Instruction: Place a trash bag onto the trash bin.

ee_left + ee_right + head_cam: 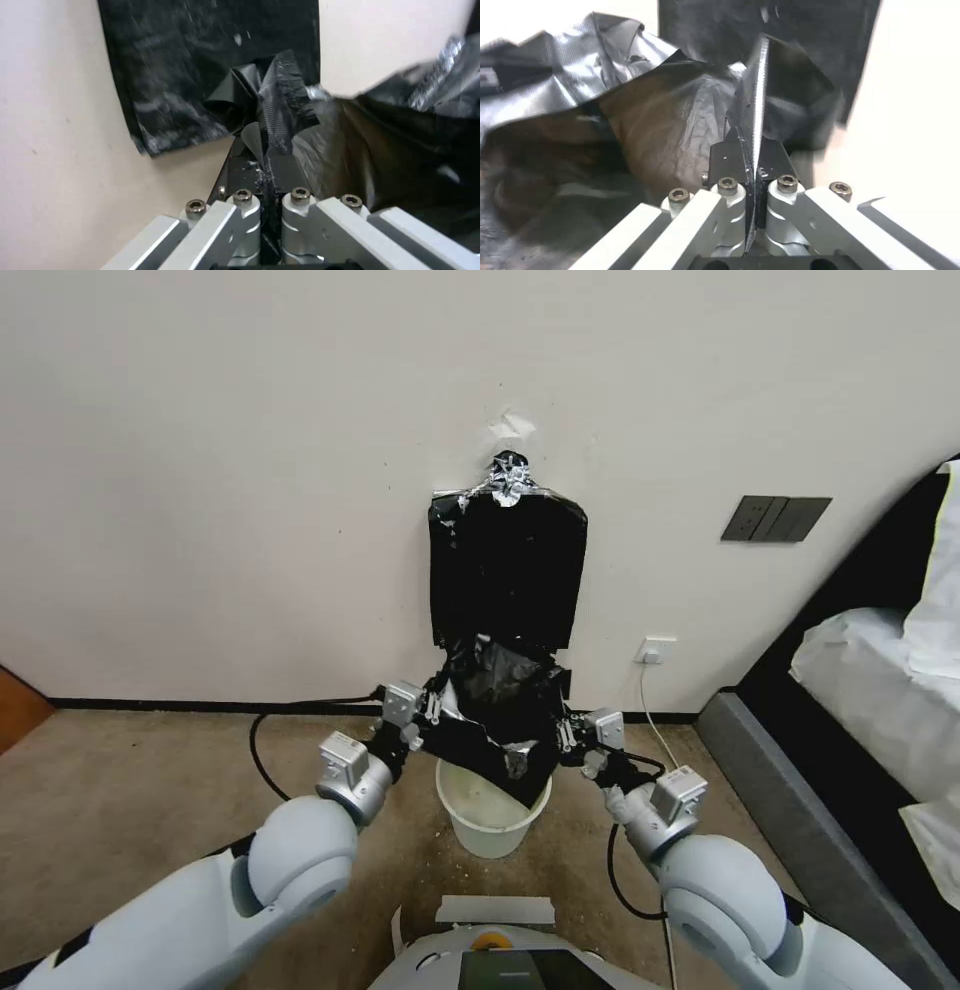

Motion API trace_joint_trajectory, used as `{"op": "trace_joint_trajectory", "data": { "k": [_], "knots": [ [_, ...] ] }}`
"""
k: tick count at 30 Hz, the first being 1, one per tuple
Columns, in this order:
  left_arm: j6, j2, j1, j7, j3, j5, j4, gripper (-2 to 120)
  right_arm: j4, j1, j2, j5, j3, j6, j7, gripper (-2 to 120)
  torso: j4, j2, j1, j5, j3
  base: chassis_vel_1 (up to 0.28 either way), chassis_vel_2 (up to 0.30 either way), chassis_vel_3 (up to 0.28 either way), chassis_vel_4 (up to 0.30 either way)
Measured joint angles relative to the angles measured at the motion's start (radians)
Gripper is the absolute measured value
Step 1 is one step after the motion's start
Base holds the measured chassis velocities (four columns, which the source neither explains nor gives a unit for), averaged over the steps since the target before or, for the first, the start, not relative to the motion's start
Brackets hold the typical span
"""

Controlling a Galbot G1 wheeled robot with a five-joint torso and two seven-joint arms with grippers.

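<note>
While the trash bag (497,710) hangs spread between the two grippers, its lower film droops above the mouth of the trash bin (490,815) just below them. Left gripper (267,123) and right gripper (752,101) are each pinched tight on an edge of the film, with the hanging bundle of bags (508,570) on the wall (220,470) just beyond.

Flat black bundle of bags (508,570), foil-taped top, hung on cream wall (200,470) above both pincers. Dark switch plate (776,518) and white socket (655,650) beyond the right pincer. Black cable (262,748) on tan carpet (120,800) beside the left.
</note>
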Motion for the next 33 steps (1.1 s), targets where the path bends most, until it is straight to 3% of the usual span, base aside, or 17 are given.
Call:
{"op": "trace_joint_trajectory", "data": {
  "k": [7,17,26,33],
  "knots": [
    [-0.014,-0.083,0.137,-0.015,-0.021,0.088,0.093,0,-0.060,-0.062,0.133,-0.050,-0.068,0.022,0.009,0,0.0004,0.000,0.000,0.0000,0.000,0.000,0.000,0.000,0.000],
    [-0.026,-0.130,0.219,-0.030,-0.047,0.131,0.118,0,-0.155,-0.079,0.237,-0.001,-0.109,0.012,0.070,0,0.0001,0.000,0.000,0.0001,0.000,0.000,0.000,0.000,0.000],
    [-0.051,-0.108,0.352,-0.021,-0.126,0.146,0.084,0,-0.121,-0.141,0.267,0.015,-0.117,-0.001,0.082,0,0.0002,0.000,0.000,0.0000,0.000,0.000,0.000,0.000,0.000],
    [-0.064,-0.219,0.382,-0.019,-0.087,0.206,0.154,0,-0.162,-0.154,0.306,0.081,-0.117,-0.020,0.141,0,0.0000,0.000,0.000,-0.0001,0.000,0.000,0.000,0.000,0.000]
  ]
}}
